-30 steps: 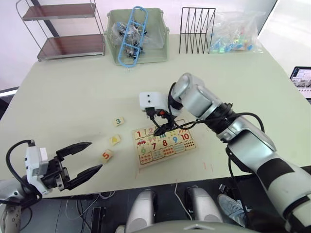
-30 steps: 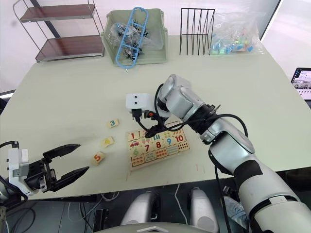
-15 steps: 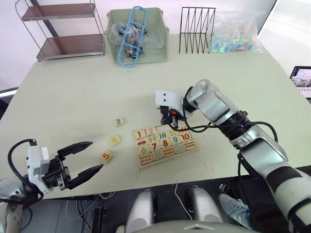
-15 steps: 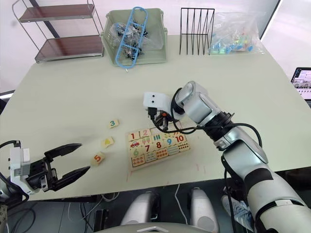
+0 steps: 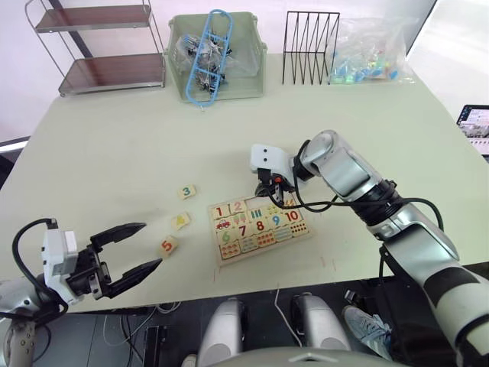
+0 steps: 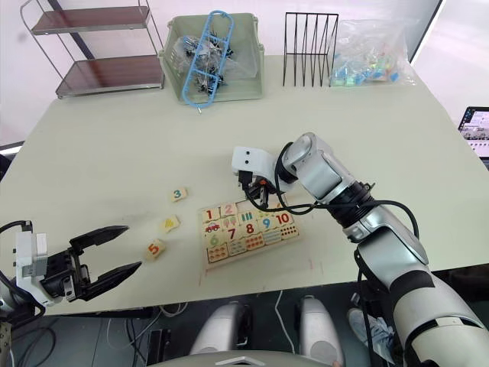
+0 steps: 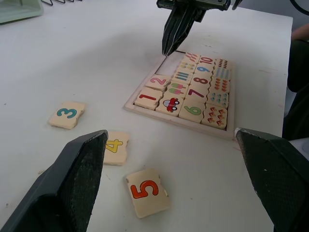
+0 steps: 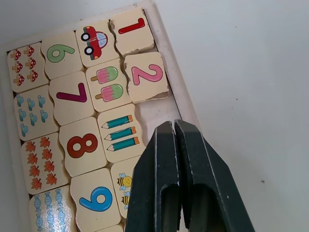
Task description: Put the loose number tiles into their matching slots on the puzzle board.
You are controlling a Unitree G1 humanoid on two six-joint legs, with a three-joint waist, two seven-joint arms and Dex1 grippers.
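Puzzle board [image 5: 258,230] lies near the tabletop's [image 5: 114,145] front edge, reading 1, 2 over 6–10, its third slot [image 8: 155,112] bare. Loose tiles 3 [image 5: 186,192], 4 [image 5: 180,221] and 5 [image 5: 167,245] sit to its left. Right pincer [image 8: 174,126], closed and empty, hovers above; left pincer [image 5: 151,245] gapes wide, empty.

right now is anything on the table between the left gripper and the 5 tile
Nothing visible. The open left gripper faces the 5 tile across bare table; the 4 tile and 3 tile lie farther off.
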